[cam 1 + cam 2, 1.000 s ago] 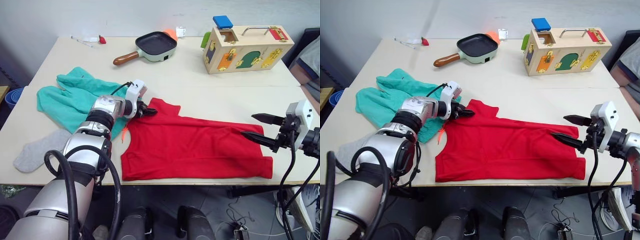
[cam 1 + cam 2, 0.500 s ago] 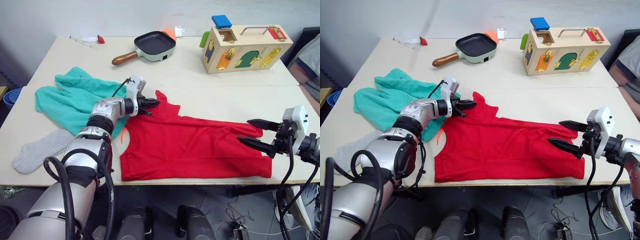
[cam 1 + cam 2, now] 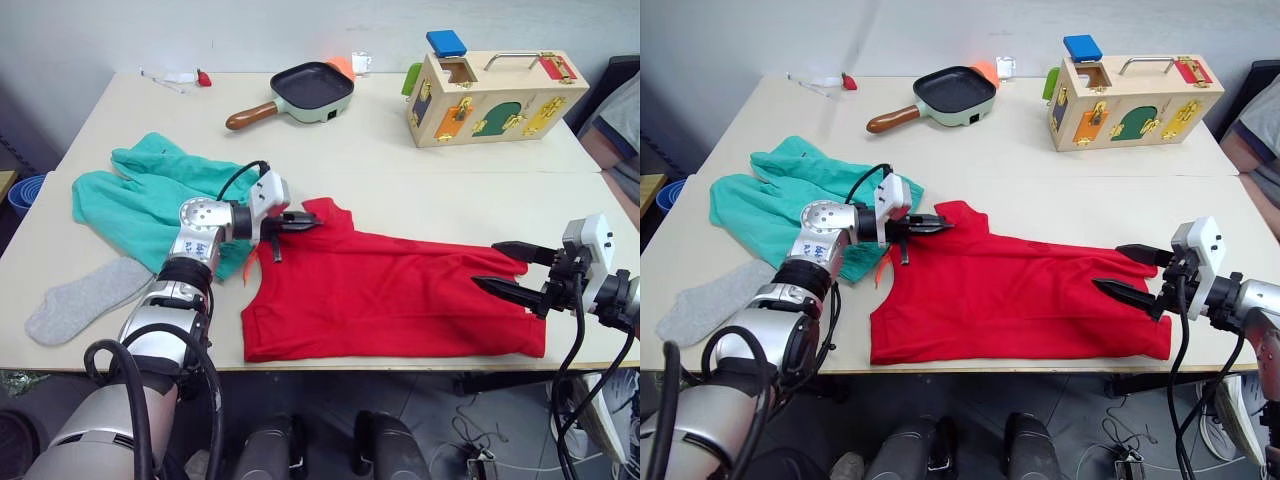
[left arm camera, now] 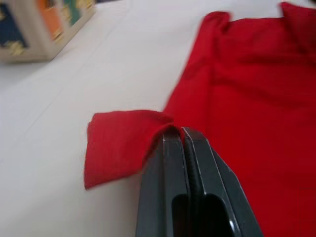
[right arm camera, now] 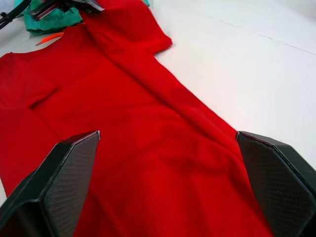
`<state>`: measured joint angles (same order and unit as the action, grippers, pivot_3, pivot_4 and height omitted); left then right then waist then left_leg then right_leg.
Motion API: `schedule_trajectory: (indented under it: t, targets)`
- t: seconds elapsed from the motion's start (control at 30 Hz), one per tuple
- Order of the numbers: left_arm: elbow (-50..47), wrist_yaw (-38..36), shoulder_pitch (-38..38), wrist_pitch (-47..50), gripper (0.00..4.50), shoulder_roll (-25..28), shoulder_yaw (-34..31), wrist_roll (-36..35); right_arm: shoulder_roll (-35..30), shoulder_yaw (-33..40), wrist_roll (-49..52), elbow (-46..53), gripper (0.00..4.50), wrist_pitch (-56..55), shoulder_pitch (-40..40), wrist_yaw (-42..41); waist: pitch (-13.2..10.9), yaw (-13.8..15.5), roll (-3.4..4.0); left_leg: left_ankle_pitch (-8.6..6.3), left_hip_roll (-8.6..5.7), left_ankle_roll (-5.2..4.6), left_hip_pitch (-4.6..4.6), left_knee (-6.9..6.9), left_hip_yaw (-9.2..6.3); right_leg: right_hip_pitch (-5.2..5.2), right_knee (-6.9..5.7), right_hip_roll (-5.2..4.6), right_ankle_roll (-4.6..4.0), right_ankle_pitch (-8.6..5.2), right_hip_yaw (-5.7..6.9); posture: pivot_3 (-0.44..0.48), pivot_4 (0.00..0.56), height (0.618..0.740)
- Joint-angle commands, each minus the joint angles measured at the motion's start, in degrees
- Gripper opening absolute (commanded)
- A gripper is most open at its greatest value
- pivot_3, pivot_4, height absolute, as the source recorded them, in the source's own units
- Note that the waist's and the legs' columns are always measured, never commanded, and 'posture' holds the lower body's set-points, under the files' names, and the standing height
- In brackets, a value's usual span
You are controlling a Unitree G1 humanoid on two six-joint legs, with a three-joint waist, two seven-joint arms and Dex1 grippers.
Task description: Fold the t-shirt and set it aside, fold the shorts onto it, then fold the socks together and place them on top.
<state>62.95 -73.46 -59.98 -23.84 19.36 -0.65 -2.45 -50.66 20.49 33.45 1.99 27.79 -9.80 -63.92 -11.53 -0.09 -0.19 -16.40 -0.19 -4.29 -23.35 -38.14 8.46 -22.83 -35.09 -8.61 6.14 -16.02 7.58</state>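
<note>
t-shirt (image 3: 390, 295) sleeve pinched by left gripper (image 3: 300, 222), right gripper (image 3: 512, 272) spread, shorts (image 3: 140, 195) beside

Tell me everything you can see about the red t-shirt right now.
The t-shirt is plain red, soft-looking cotton with short sleeves. It lies on the table with its near side folded in, lengthwise along the near edge, neck end toward the robot's left. The left gripper is shut on the far sleeve, whose tip curls up. The right gripper hangs open at the hem end, not gripping it. The shorts lie just beyond its left end.
</note>
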Motion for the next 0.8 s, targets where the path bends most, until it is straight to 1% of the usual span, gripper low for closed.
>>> schedule_trajectory:
  t: [0.03, 0.23, 0.37, 0.57, 0.7, 0.8]
  targets:
    - [-4.44, -7.21, 2.79, -7.43, 0.02, 1.71, 0.54, -2.38, 0.90, 0.54, 0.95, 0.81, 4.50, -0.24, 0.84, 0.06, 0.00, -0.02, 0.00, 0.00, 0.01, 0.00, 0.00, 0.00, 0.00, 0.00, 0.01, 0.01, 0.00, 0.00, 0.00, 0.000, 0.150, 0.740]
    - [-6.36, -13.76, 7.20, -15.85, 0.02, 3.06, 2.50, -3.18, 1.58, 0.49, 1.21, 1.55, 4.50, 0.62, 2.25, 0.13, 0.00, 0.00, 0.00, -0.02, 0.02, -0.05, 0.00, -0.02, 0.00, 0.01, 0.01, -0.01, 0.00, 0.00, -0.01, 0.000, 0.150, 0.740]
    - [-6.31, -14.09, 8.20, -23.15, 0.02, 4.27, 4.53, -1.43, 1.46, 0.32, 1.11, 1.02, 4.50, 1.02, 2.55, -0.36, 0.00, -0.01, 0.00, -0.05, 0.02, -0.10, 0.00, -0.02, -0.02, 0.02, 0.02, -0.03, 0.00, 0.00, -0.01, 0.000, 0.150, 0.740]
    - [-4.56, -10.05, 7.59, -30.18, 0.02, 6.15, 7.68, 1.97, 2.01, -1.02, 0.29, -0.57, 4.50, 0.20, 1.92, -0.84, 0.01, -0.02, 0.01, -0.07, 0.02, -0.12, 0.01, -0.02, -0.02, 0.03, 0.02, -0.04, 0.00, 0.00, -0.01, 0.000, 0.150, 0.740]
    - [-3.27, -3.78, 6.39, -36.57, 0.02, 7.88, 9.62, 6.52, 2.72, -1.27, 0.19, -0.66, 4.50, -0.34, 2.36, -0.66, 0.01, -0.03, 0.01, -0.08, 0.02, -0.13, 0.01, -0.01, -0.02, 0.03, 0.03, -0.03, 0.00, 0.00, 0.00, 0.000, 0.150, 0.740]
    - [-2.08, 0.16, 4.54, -38.58, 0.02, 8.70, 10.44, 8.66, 3.10, -1.01, 0.11, -0.81, 4.50, -0.72, 2.99, -0.62, 0.01, 0.06, 0.01, -0.09, 0.02, -0.14, 0.00, -0.01, -0.02, 0.03, 0.03, -0.04, 0.00, 0.00, 0.00, 0.000, 0.150, 0.740]
